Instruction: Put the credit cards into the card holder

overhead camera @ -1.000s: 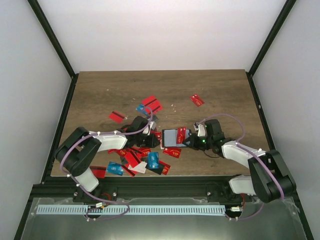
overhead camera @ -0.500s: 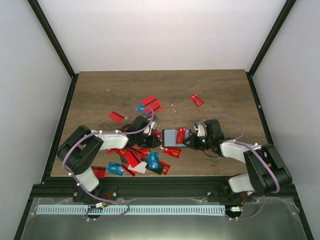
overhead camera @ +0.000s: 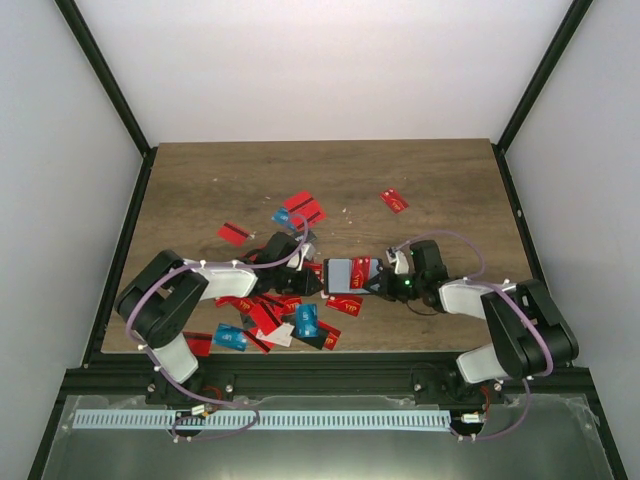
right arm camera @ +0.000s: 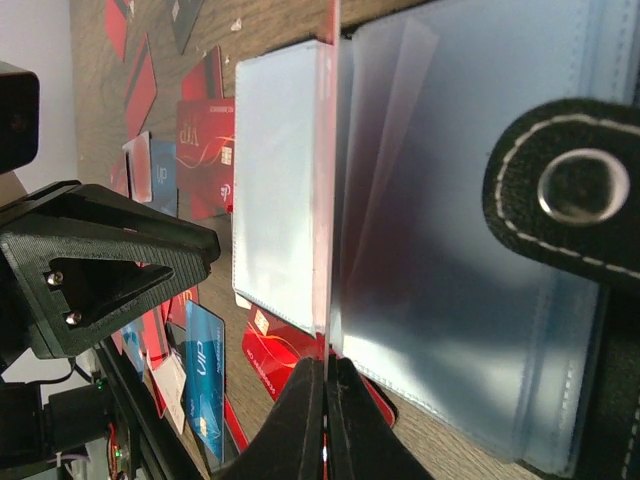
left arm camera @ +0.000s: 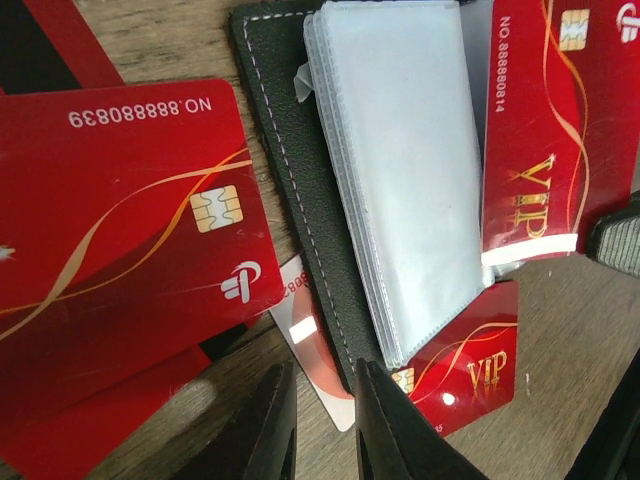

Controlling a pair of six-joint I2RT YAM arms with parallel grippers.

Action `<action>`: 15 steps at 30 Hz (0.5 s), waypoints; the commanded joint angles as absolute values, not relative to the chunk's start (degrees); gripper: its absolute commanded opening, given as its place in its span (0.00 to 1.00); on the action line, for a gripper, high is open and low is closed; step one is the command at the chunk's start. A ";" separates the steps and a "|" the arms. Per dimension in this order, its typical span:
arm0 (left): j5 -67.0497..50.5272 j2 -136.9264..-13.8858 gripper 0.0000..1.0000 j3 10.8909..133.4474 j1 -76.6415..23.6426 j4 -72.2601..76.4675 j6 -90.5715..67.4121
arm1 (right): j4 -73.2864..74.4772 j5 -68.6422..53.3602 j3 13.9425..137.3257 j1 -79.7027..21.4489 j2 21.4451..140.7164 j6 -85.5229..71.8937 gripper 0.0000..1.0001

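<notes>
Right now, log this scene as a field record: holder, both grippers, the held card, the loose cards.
holder: black fold-over card holder, open on the wooden table, clear sleeves up
right gripper: shut on a red plastic card, edge-on between sleeves
left gripper: jaws narrowly apart at the holder's cover edge; grip unclear
loose cards: red and blue credit cards scattered, most left of the holder

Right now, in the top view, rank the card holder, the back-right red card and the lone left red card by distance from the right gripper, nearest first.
1. card holder: directly left of the right gripper.
2. back-right red card: alone, farther back on the table.
3. left red card: across the table, beyond the holder.
</notes>
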State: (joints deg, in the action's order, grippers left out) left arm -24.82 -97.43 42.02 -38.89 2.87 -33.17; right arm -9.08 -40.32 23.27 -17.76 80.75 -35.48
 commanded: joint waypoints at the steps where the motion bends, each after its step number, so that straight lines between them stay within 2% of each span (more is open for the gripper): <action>1: -25.90 -98.83 0.19 43.23 -38.75 4.57 -32.69 | -12.81 -43.15 22.35 -17.19 82.73 -36.89 0.01; 15: -26.69 -99.29 0.19 43.27 -38.85 5.18 -32.87 | -13.96 -49.14 22.59 -17.15 86.25 -39.78 0.01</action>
